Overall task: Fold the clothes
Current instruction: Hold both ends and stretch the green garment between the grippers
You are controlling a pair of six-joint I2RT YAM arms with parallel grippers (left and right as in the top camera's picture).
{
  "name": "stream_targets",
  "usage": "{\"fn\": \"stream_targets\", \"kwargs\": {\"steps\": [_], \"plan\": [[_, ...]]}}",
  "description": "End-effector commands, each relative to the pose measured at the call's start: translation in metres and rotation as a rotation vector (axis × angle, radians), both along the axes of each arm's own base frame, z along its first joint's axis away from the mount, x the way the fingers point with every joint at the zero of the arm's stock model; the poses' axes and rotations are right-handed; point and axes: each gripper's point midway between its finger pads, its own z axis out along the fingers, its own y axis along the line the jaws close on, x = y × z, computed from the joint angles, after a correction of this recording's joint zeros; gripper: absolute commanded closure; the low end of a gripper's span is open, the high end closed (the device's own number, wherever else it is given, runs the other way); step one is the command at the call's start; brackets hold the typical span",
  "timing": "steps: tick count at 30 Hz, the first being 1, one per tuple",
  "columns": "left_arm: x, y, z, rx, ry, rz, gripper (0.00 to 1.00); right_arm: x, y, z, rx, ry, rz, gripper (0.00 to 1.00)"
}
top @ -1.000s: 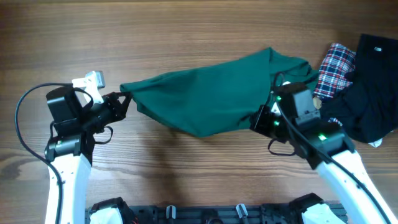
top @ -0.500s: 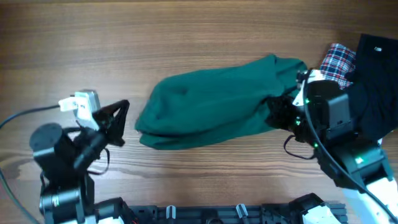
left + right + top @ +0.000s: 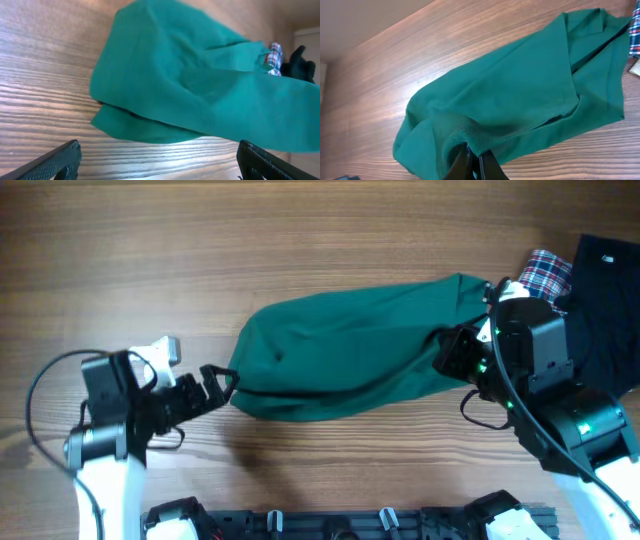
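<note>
Released at its left end since a second ago, the dark teal-green soft fabric garment (image 3: 340, 350) lies partly on the wooden surface (image 3: 300, 240), near its middle, with a part held up by the right gripper. With only the right gripper (image 3: 448, 357) clenched on it and the left gripper (image 3: 220, 383) spread wide beside its free edge, a one-sided pull could drag it askew. It looks bunched, doubled and softly creased.

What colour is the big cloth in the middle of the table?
The big cloth is plain dark teal-green, with no print. The overhead view shows it best.
</note>
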Motion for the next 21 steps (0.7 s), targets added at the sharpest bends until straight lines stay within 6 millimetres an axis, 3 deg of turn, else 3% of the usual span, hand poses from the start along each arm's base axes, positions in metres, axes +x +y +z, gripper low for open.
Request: {"fn": "stream_targets", "kwargs": {"steps": [1,6,11,18,20,21], "plan": [[0.016,0.005,-0.034,-0.011,0.108,-0.013,0.0,0.003,-0.003,0.005,-0.023,-0.018,-0.004,0.96],[0.034,0.007,-0.091,-0.054,0.246,-0.03,0.0,0.003,-0.003,0.005,-0.024,-0.018,-0.003,0.96],[0.036,-0.008,-0.116,-0.17,0.298,-0.084,0.04,0.003,-0.003,0.005,-0.023,-0.018,-0.004,0.95],[0.044,-0.015,-0.112,-0.205,0.228,-0.14,0.15,0.003,-0.003,0.005,-0.022,-0.018,-0.005,0.96],[0.046,-0.019,-0.107,-0.235,0.209,-0.152,0.23,0.003,-0.003,0.005,-0.023,-0.017,-0.005,0.96],[0.046,-0.022,-0.103,-0.261,0.198,-0.161,0.34,0.003,-0.003,0.005,-0.023,-0.017,-0.005,0.96]]}}
